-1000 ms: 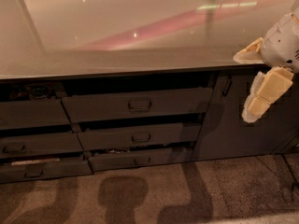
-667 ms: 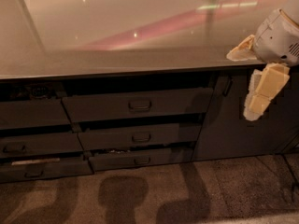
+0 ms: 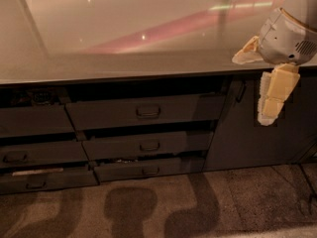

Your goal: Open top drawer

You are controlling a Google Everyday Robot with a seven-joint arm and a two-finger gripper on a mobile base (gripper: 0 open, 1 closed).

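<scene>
**Tool creeping left, drawer not touched yet**

Over the last second the tool (image 3: 251, 89) has slid a little left along the counter (image 3: 124, 58) edge. Height looks about the same. That's the only change I see. Nothing on the cabinet front has moved.

Tool state: wide open and holding nothing. One finger pokes left at counter-edge level. The other finger (image 3: 277, 90) hangs down in front of the cabinet door (image 3: 233, 133), just right of the door's vertical handle (image 3: 240, 91).

The top drawer (image 3: 109, 114) sits directly under the counter lip, centre-left of where I'm standing. Its pull handle (image 3: 148, 111) is mid-front. The front is in the same spot as a second ago. There's a dark gap above it, and I can't tell whether it's cracked open or that's just shadow. The middle drawer (image 3: 119, 147) and bottom drawer (image 3: 124, 171) below it are narrower, have similar pulls, and are also unchanged.

What that means:
- This reads as the approach phase, and the opening hasn't started.
- The tool is well apart from the pull, off to the right and slightly high.
- It needs more leftward travel past the door, then a drop to handle height, before closing on the pull.
- Risk: the hanging finger is near the door's vertical handle and could clip it on the way across.
- The lookalike pulls sit directly below, so dropping too far would put it on the wrong drawer.
</scene>
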